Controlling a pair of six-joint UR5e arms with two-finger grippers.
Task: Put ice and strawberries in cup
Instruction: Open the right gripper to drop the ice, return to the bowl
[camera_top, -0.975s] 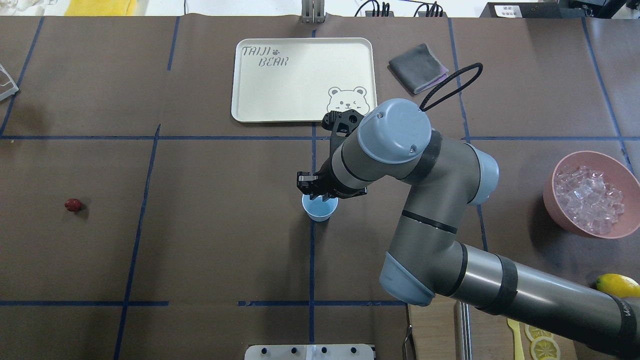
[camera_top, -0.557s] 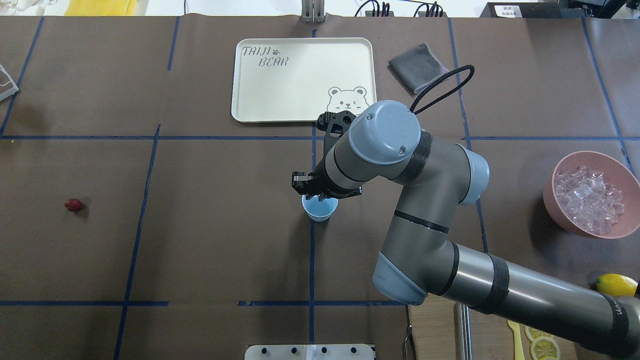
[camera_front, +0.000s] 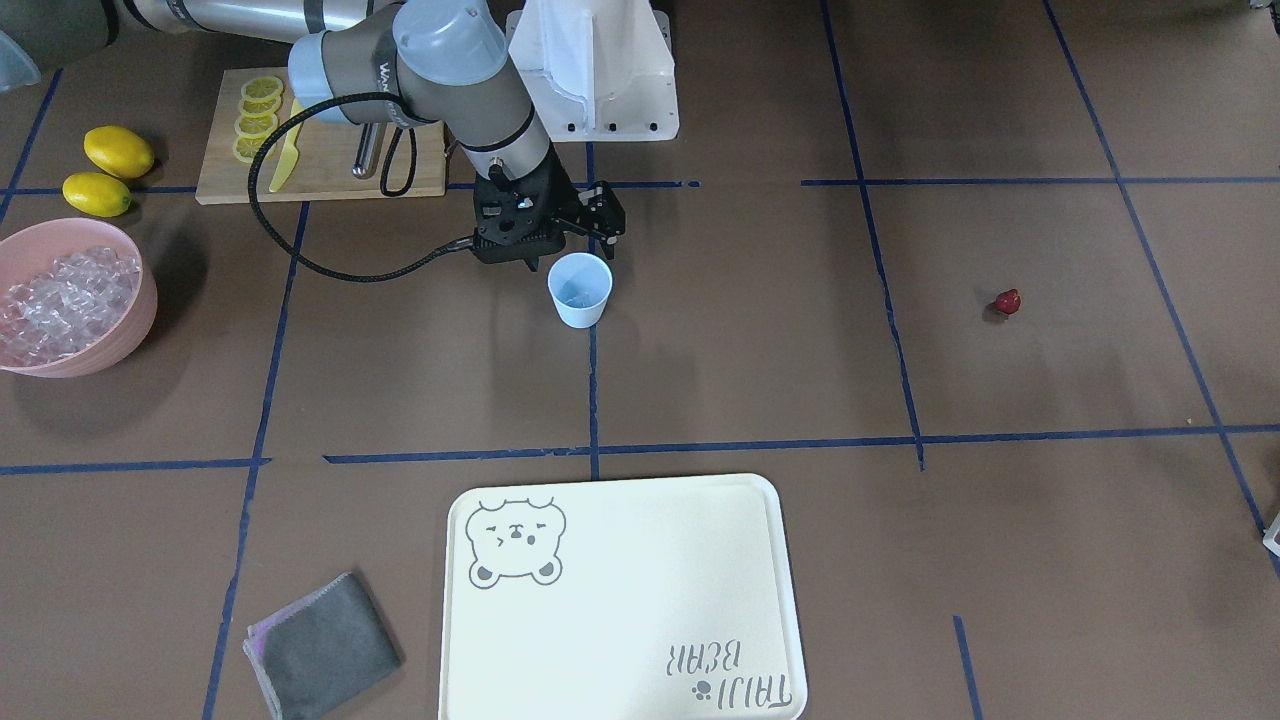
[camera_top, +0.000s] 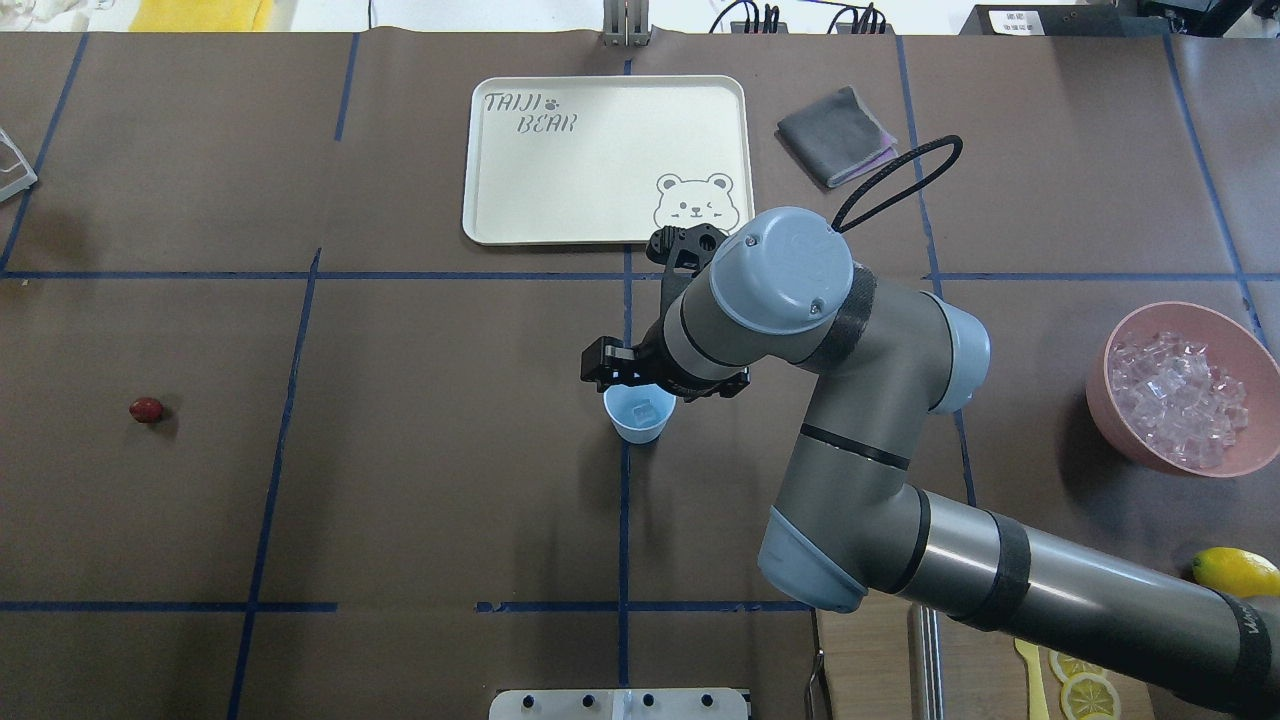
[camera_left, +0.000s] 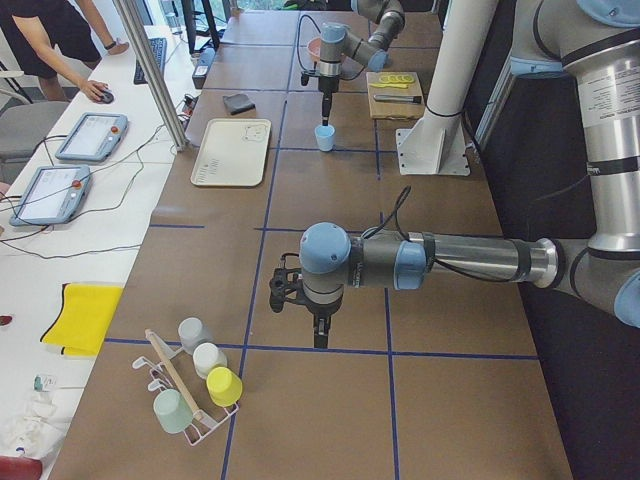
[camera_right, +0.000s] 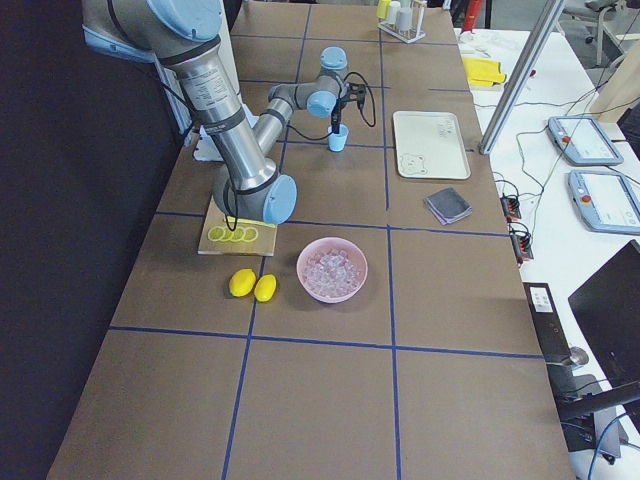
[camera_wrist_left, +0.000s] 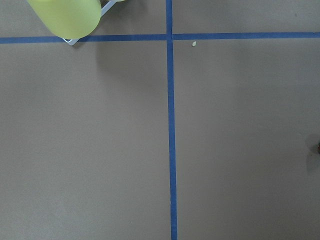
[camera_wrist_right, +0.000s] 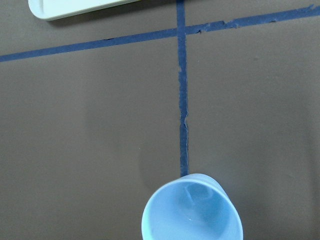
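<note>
Ice cube lies inside the pale blue cup at table centre. The right gripper hangs just above it, jaws spread and empty. The strawberry sits well apart, leftward. Whether the left gripper is spread or pressed together, I cannot tell.

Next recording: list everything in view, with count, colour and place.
cup: one, pale blue, table centre
ice cube: one, clear, inside the cup
loose ice: heap, clear, in the pink bowl
strawberry: one, dark red, alone on robot's left side
pink bowl: one, robot's right side
tray: one, cream, opposite the robot
cloth: one, grey, beside the tray
lemons: two, yellow, near the bowl
cutting board: one, wooden, holding lemon slices and yellow knife
cup rack: one, white, table's left end
person: one, at side desk
right gripper: black, open above the cup
left gripper: black, near the rack
</note>
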